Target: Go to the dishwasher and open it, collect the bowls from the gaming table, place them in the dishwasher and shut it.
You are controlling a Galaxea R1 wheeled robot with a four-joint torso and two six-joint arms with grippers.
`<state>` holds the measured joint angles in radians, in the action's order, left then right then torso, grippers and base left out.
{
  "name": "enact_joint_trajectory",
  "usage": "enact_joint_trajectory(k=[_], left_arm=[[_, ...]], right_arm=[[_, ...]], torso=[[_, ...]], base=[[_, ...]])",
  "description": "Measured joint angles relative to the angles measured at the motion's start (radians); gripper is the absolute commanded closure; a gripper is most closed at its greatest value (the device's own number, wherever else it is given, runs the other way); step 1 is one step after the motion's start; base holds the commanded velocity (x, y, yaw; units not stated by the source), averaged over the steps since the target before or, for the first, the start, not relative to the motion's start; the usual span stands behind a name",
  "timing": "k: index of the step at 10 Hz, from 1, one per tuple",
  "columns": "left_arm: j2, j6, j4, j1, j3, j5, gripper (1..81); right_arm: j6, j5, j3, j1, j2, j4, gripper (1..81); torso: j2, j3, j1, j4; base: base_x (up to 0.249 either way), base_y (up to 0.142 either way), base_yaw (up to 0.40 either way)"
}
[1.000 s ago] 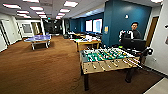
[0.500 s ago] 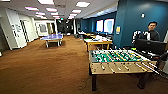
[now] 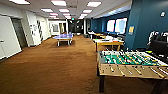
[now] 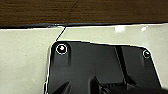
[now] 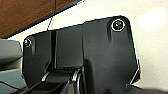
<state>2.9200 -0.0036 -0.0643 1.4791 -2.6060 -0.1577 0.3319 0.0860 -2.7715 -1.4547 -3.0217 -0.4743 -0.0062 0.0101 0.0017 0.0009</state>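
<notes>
The gaming table [image 3: 127, 60] stands at the right of the head view, close by. It has a green field, rods across it and a pale wooden side with handles. The picture is too blurred to tell any bowls on it. The dishwasher is out of view. In the left wrist view a dark plate hangs over a pale surface [image 4: 22, 57], with brown carpet [image 4: 82, 11] beyond. The right wrist view has the same pale surface [image 5: 150, 30] and a corner of carpet [image 5: 22, 15].
A wide stretch of brown carpet [image 3: 50, 70] runs ahead and to the left. A blue table-tennis table [image 3: 63, 37] stands far down the room. A wooden table [image 3: 108, 43] sits behind the gaming table. Dark chairs [image 3: 158, 42] stand by the blue wall. A white door [image 3: 7, 37] is at the left.
The camera has turned left, so the gaming table has slid to the right of the picture. The person who stood behind it is now out of view.
</notes>
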Motion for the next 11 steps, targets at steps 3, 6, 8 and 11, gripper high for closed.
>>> enact_joint_trajectory(k=[3, 6, 8, 11], left_arm=[[-0.001, -0.001, 0.0, 0.003, 0.0, 0.0, 1.0], [-0.001, 0.0, 0.0, -0.002, 0.0, 0.0, 1.0], [0.0, -0.001, 0.0, -0.002, -0.001, 0.0, 1.0], [0.011, -0.001, 0.0, -0.002, -0.024, 0.0, 1.0]], right_arm=[[0.0, 0.0, 0.0, 0.0, 0.0, 0.0, 1.0], [0.0, 0.0, 0.0, 0.0, 0.0, 0.0, 1.0], [0.0, 0.0, 0.0, 0.0, 0.0, 0.0, 1.0], [0.0, -0.007, 0.0, 0.0, 0.0, 0.0, 1.0]], torso=[[0.0, 0.0, 0.0, 0.0], [0.0, 0.0, 0.0, 0.0], [0.0, 0.0, 0.0, 0.0], [0.0, 0.0, 0.0, 0.0]], base=[[0.0, 0.0, 0.0], [0.0, 0.0, 0.0], [0.0, 0.0, 0.0], [0.0, 0.0, 0.0]])
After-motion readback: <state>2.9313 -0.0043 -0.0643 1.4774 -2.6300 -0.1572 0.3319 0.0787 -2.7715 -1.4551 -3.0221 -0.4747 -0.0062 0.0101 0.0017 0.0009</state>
